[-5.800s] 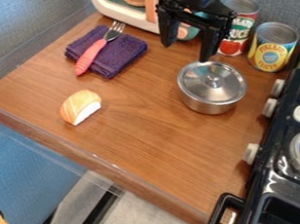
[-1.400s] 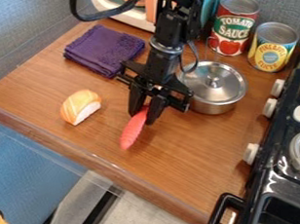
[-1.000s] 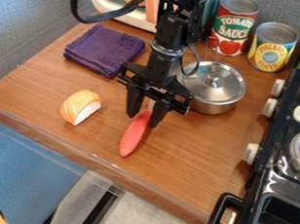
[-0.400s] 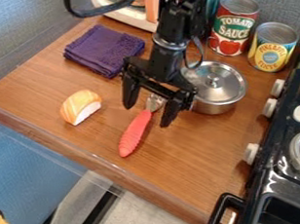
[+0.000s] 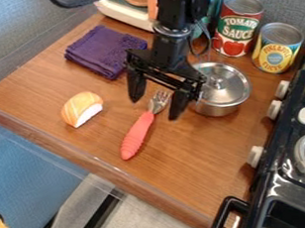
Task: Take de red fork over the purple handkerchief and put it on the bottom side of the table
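Observation:
The black gripper (image 5: 156, 108) hangs open above the metal end of the red fork, its two fingers wide apart on either side of it and holding nothing. The red fork (image 5: 137, 135) lies on the wooden table (image 5: 198, 154), its handle pointing down toward the front edge and its metal tines up, under the gripper. Further back on the left, the folded purple handkerchief (image 5: 106, 50) has nothing on it.
A sushi piece (image 5: 82, 109) is left of the fork. A lidded metal pot (image 5: 218, 89) stands close to the gripper's right. Behind are two cans (image 5: 238, 26) and a toy oven (image 5: 124, 12). The black stove (image 5: 277, 165) borders the right.
The fork has gone from the handkerchief to the table's lower middle. The gripper has opened, let go of it and risen up and back, uncovering its tines.

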Robot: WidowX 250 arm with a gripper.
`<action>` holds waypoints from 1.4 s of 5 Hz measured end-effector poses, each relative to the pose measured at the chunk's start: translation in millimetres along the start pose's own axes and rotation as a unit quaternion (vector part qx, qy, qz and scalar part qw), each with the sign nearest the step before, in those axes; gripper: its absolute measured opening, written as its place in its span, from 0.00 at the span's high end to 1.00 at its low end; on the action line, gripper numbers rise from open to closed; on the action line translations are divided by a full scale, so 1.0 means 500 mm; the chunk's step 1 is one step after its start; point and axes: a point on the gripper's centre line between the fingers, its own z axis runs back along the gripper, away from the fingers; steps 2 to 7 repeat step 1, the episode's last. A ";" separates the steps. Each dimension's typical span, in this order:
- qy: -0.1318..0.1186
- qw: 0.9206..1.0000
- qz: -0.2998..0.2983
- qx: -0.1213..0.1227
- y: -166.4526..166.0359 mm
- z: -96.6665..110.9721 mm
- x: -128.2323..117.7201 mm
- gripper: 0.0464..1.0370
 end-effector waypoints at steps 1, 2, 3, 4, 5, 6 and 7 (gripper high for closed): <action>-0.007 1.000 0.000 -0.006 0.003 0.008 -0.001 0.04; -0.007 1.000 0.000 -0.006 0.003 0.008 -0.001 0.04; -0.007 1.000 0.000 -0.006 0.003 0.008 -0.001 0.04; -0.007 1.000 0.000 -0.006 0.003 0.008 -0.001 0.04; -0.007 1.000 0.000 -0.006 0.003 0.008 -0.001 0.04; -0.007 1.000 0.000 -0.006 0.003 0.008 -0.001 0.04; -0.007 1.000 0.000 -0.006 0.003 0.008 -0.001 0.04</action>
